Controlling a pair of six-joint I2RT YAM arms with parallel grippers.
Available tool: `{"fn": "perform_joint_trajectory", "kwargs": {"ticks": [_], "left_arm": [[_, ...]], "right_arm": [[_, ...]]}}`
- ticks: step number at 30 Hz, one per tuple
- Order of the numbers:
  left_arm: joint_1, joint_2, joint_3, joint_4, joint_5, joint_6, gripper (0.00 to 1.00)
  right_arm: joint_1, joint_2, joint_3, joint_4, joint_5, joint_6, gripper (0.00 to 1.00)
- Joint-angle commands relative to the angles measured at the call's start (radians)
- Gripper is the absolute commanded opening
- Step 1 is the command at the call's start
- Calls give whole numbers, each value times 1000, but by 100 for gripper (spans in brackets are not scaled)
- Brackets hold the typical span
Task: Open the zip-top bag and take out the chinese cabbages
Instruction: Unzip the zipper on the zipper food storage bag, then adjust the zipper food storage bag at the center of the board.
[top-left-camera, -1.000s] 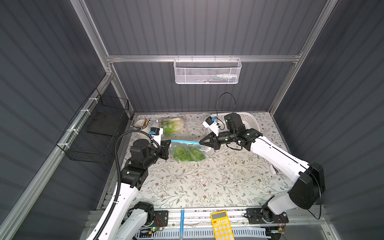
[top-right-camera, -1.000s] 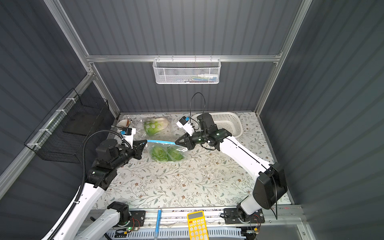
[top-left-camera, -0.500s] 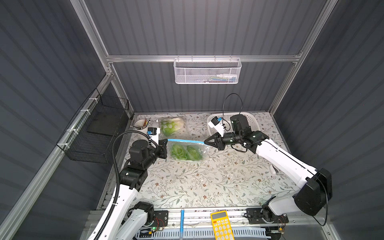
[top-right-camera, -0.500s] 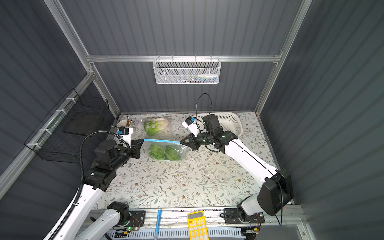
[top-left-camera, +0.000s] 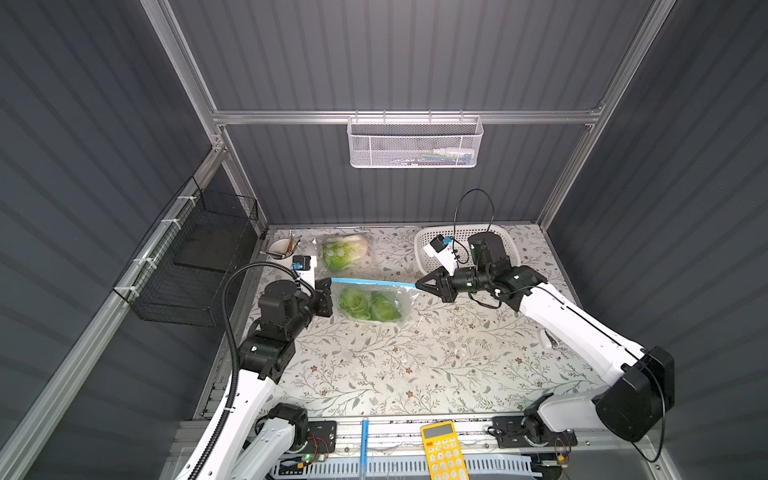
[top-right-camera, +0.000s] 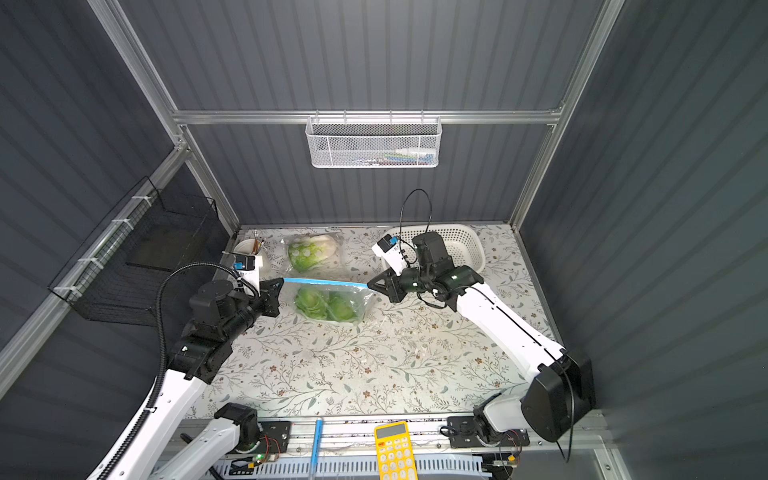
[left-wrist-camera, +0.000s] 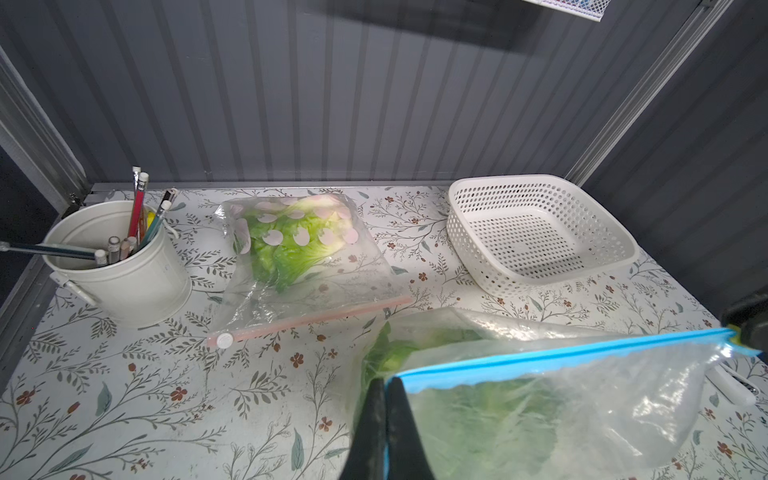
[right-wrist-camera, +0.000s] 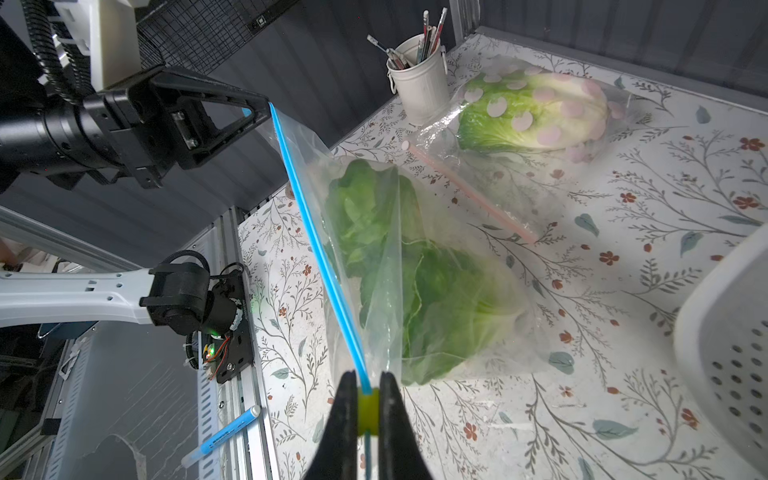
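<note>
Now, left end effector (left-wrist-camera: 385, 384) gripping zip-top bag (left-wrist-camera: 623, 395), right end effector (right-wrist-camera: 368, 386) pinching, seemingly, slider (right-wrist-camera: 368, 409).

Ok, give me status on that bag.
Left end effector shut on zip-top bag corner. Right end effector shut on its yellow slider. Cabbages inside, nothing blocking.

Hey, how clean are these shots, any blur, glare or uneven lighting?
In the left wrist view the left gripper is close and soft, and sheen on the zip-top bag hazes the chinese cabbages; in the right wrist view the right gripper is soft too, while the table print is crisp; in both top views the table is bright against dark walls.
</note>
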Motion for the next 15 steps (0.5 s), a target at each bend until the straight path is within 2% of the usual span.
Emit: {"fn": "perform_joint_trajectory", "kwargs": {"ticks": [1, 15], "left_arm": [[25, -23, -8, 4, -110, -5, 0], [25, -8, -33, 103, 418, 56, 0]], "right_arm": [[-36, -38, -21, -65, 78, -7, 0], [-25, 24, -6, 106, 17, 78, 0]]}}
